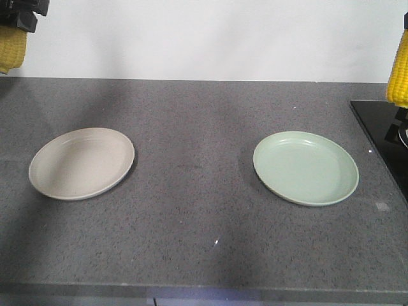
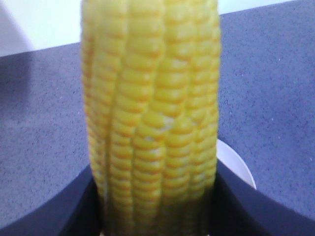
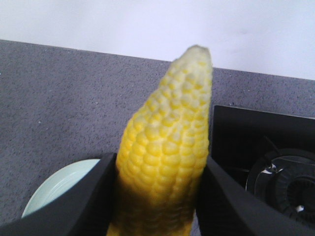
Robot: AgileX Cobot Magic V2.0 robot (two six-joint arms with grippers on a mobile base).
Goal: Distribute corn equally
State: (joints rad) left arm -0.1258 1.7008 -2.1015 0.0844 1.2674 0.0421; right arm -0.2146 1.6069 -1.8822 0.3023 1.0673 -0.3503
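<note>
While left hand (image 2: 155, 216) clamps left cob (image 2: 152, 123) and right hand (image 3: 157, 211) clamps right cob (image 3: 165, 147), both hang high over the counter (image 1: 191, 210). Released here, either could roll off beige plate (image 1: 81, 162) or green plate (image 1: 306, 167).

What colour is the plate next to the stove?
The plate is pale mint green all over, with no pattern. It shows best in the front-facing view.

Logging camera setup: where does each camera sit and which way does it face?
Front view: facing the counter from its near edge; beige plate, green plate, stove; left claw holding left cob top-left, right cob top-right.
Left wrist: behind left claw, along left cob, down at counter; both fingers show.
Right wrist: behind right claw, past right cob toward green plate and stove; both fingers show.
Shared: green plate and stove, front and right wrist.
</note>
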